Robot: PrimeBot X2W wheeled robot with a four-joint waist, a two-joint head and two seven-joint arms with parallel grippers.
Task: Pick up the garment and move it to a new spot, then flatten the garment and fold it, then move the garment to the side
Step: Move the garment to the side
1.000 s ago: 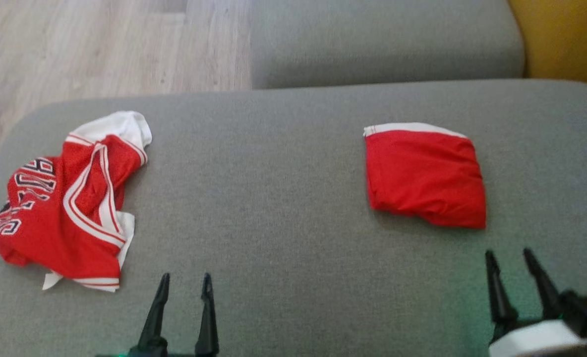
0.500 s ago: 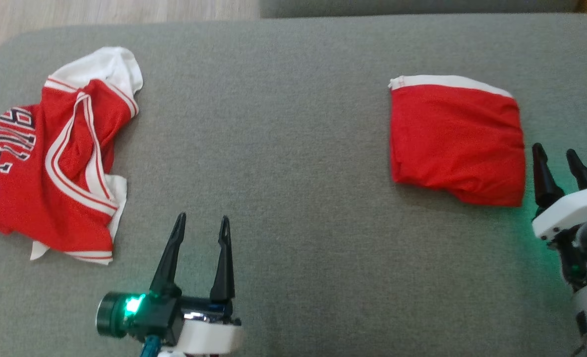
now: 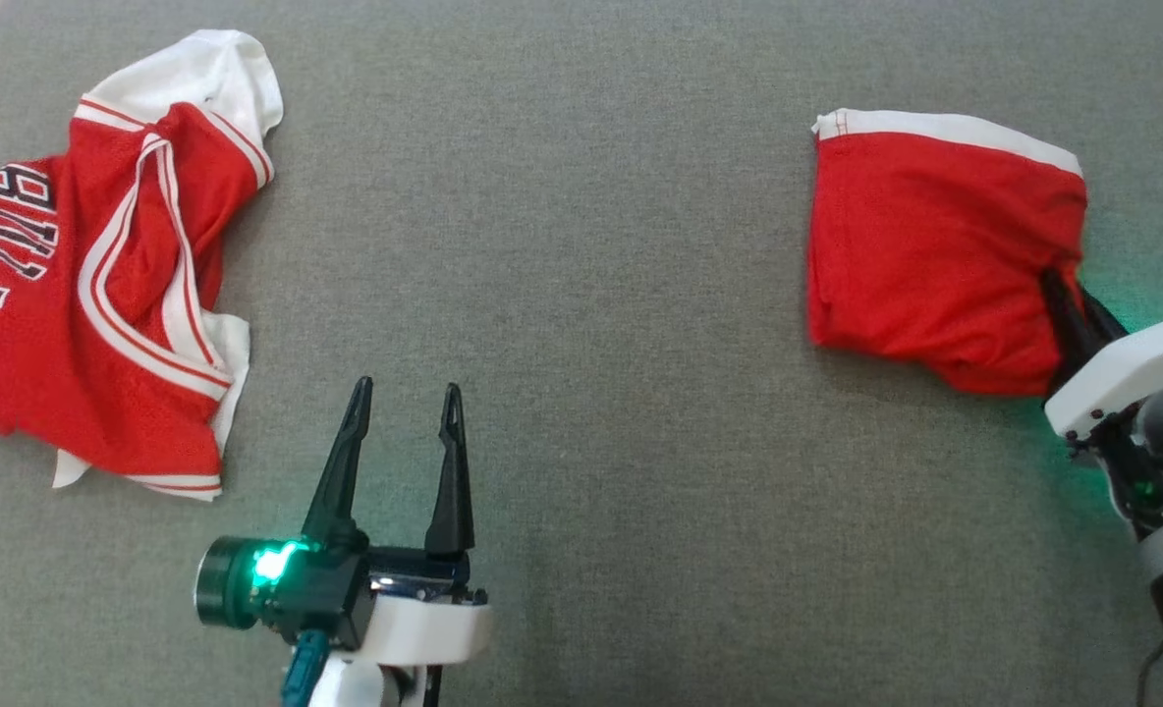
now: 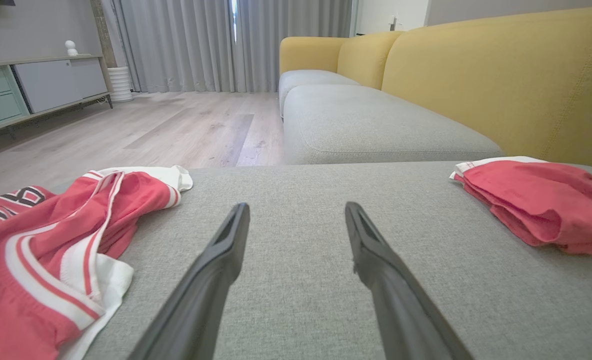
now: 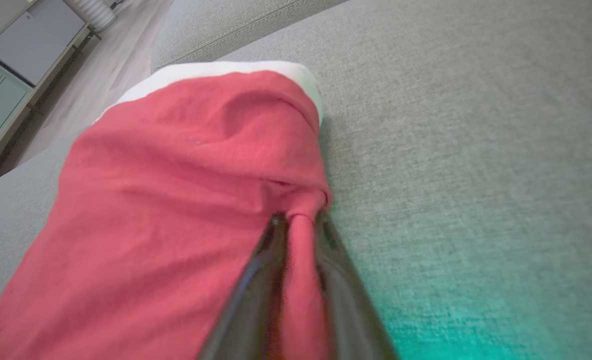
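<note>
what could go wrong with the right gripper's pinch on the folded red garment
1. The right gripper pinches just a small bunch at the edge of the folded red garment; lifting may take only some layers, and the fold could come open.
2. So thin a bite may slip out under the cloth's weight.
3. The left gripper hangs open, apart from it, so the garment would likely dangle from one point.

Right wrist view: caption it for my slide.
The red garment pinched by the right end effector on grey cushion.
</note>
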